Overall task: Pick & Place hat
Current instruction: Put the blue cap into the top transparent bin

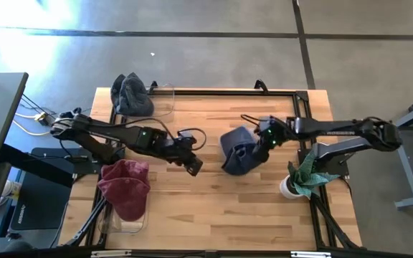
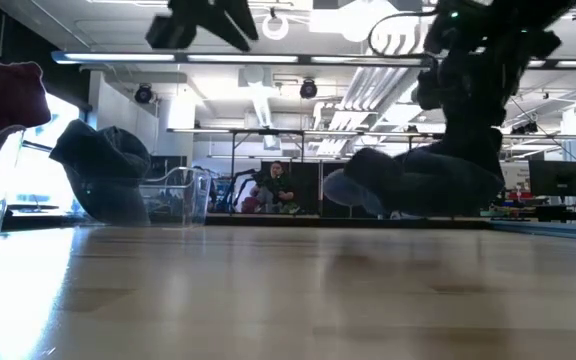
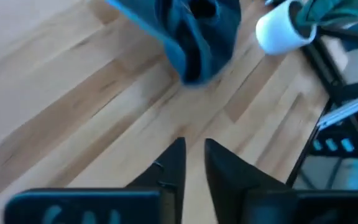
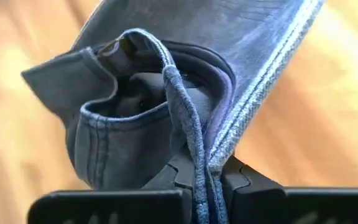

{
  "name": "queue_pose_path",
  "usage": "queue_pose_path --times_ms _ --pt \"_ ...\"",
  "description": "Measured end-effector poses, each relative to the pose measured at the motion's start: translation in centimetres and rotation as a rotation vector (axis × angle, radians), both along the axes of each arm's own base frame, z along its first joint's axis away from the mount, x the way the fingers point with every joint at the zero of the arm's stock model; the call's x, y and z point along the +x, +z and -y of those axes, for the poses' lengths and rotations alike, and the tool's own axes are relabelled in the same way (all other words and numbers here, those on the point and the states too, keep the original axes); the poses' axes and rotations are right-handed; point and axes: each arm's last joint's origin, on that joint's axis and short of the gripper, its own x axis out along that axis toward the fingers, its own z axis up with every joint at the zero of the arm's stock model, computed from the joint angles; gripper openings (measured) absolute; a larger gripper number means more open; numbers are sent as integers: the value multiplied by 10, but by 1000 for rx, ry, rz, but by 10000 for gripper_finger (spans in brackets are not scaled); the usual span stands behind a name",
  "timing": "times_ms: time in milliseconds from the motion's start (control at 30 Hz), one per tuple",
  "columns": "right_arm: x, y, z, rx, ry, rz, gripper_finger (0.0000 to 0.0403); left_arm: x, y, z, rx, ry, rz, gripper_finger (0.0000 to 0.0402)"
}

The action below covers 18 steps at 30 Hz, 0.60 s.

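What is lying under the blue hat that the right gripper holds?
Around the blue hat, pinched by the right gripper, only bare wooden table shows. Whatever lies directly beneath its fabric is covered.

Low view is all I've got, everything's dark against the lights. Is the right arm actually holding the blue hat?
Observer: Yes. In the right wrist view, the right gripper fingers are shut on the blue hat, pinching its edge.
Operator: Where on the table is it?
Observer: From above, the hat is right of centre, near a white pot holding a green plant.
Operator: And the left arm?
Observer: The left gripper is near the table's middle, holding nothing, pointed toward the hat.
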Motion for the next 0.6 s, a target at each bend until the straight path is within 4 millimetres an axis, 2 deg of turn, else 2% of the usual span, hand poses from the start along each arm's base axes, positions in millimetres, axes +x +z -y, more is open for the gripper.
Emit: queue_pose_path --times_ms 100,267,433,600 --pt "-2 -12 -10 103 -60 84 7 4 -18 -3 4 -21 108 35" --pt "3 -26 -21 195 -114 139 14 13 -28 -3 85 -108 287 37" --pt "5 -33 -26 209 -108 109 13 37 -63 -9 108 -94 218 70" --pt "6 -37 -26 195 -118 83 18 55 -85 -8 61 -136 219 87"
